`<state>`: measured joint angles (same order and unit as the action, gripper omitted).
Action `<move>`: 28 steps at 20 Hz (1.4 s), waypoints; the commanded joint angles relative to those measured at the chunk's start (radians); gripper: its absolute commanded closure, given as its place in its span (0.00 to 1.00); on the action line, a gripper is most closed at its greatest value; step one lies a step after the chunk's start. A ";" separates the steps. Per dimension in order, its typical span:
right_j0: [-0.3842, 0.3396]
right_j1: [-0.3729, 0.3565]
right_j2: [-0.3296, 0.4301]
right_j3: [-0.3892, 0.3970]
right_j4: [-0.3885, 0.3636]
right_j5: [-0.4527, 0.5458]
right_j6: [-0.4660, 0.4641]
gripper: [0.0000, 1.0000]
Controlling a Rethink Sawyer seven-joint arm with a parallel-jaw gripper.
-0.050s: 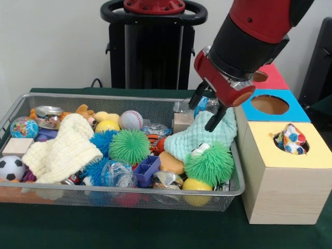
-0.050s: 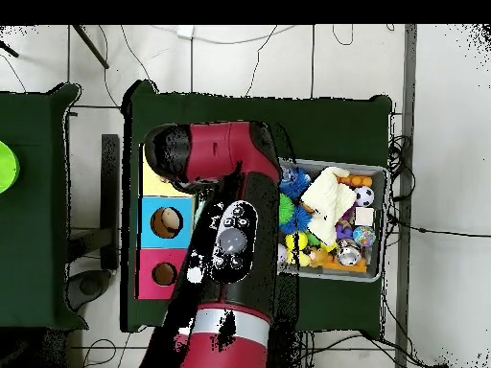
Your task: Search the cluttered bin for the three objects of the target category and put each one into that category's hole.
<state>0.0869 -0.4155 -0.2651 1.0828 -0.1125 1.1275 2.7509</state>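
My gripper [image 1: 207, 109] hangs open over the right end of the wire bin [image 1: 129, 191], its black fingertips [image 1: 215, 121] just above a mint-green cloth [image 1: 199, 136] draped against the bin's right wall. Nothing is held between the fingers. A cream knitted cloth [image 1: 62, 150] lies at the bin's left. Right of the bin stand three boxes with holes: yellow [image 1: 290, 171], blue [image 1: 270, 105] and red [image 1: 267, 77]. A colourful spotted fabric item [image 1: 290, 140] sits in the yellow box's hole. In the overhead view the arm [image 2: 225, 240] hides the gripper.
The bin is crowded with green spiky balls [image 1: 129, 146], a blue spiky ball [image 1: 104, 141], a baseball [image 1: 130, 120], a small football [image 1: 10, 168], yellow balls [image 1: 108, 126], a blue plastic block [image 1: 146, 170] and a wooden block [image 1: 18, 146]. From overhead, the bin [image 2: 380, 174] lies right of the arm.
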 commanded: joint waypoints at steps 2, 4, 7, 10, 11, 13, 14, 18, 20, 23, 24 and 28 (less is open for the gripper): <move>0.003 -0.007 0.109 0.044 -0.048 0.107 -0.201 0.00; 0.002 -0.011 0.112 0.042 -0.045 0.117 -0.205 0.00; 0.004 -0.008 0.118 0.026 -0.042 0.138 -0.205 0.00; 0.017 0.028 0.125 -0.031 -0.039 0.169 -0.178 0.00; 0.020 0.037 0.125 -0.045 -0.040 0.175 -0.171 0.00; 0.029 0.059 0.124 -0.076 -0.039 0.190 -0.151 0.00; 0.032 0.066 0.124 -0.088 -0.038 0.196 -0.144 0.00; 0.037 0.081 0.125 -0.113 -0.025 0.211 -0.125 0.00; 0.039 0.081 0.123 -0.117 -0.028 0.218 -0.136 0.00; 0.040 0.084 0.124 -0.124 -0.028 0.225 -0.146 0.00; 0.039 0.085 0.124 -0.127 -0.029 0.232 -0.152 0.00; 0.039 0.090 0.120 -0.146 -0.030 0.261 -0.164 0.00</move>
<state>0.1332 -0.3568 -0.2565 0.9507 -0.1164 1.2808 2.7509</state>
